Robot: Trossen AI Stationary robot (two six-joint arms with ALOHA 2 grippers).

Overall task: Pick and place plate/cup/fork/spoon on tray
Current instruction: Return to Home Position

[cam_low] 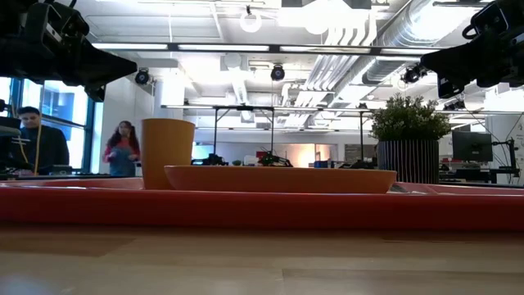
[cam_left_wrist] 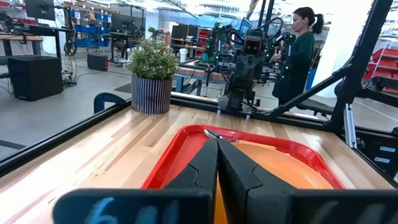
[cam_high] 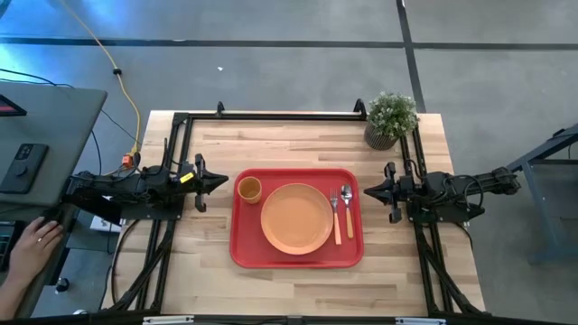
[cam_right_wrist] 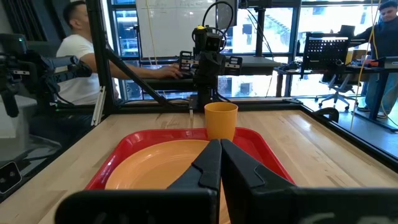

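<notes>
All four items already sit on the tray (cam_high: 296, 261): plate (cam_high: 297, 218) in the middle, cup (cam_high: 248, 189) at the tray's far-left corner, fork (cam_high: 335, 217) and spoon (cam_high: 347, 209) side by side just right of the plate, long axes running front-to-back, heads toward the far edge. Judged done, nothing left to pick. Left gripper (cam_high: 220, 181) hovers just off the tray's left rim, jaws closed together and empty, pointing right at the cup, which is the nearest item to it. Right gripper (cam_high: 368, 190) sits just off the right rim, jaws pressed closed, empty, pointing left; spoon and fork lie nearest it, crosswise to its approach. Potted plant (cam_high: 390, 118) stands at the far-right corner of the tabletop (cam_high: 217, 144), behind the right arm. Bare wood in front of and behind the tray. A person's hand (cam_high: 36, 241) is at a desk off the left side.
</notes>
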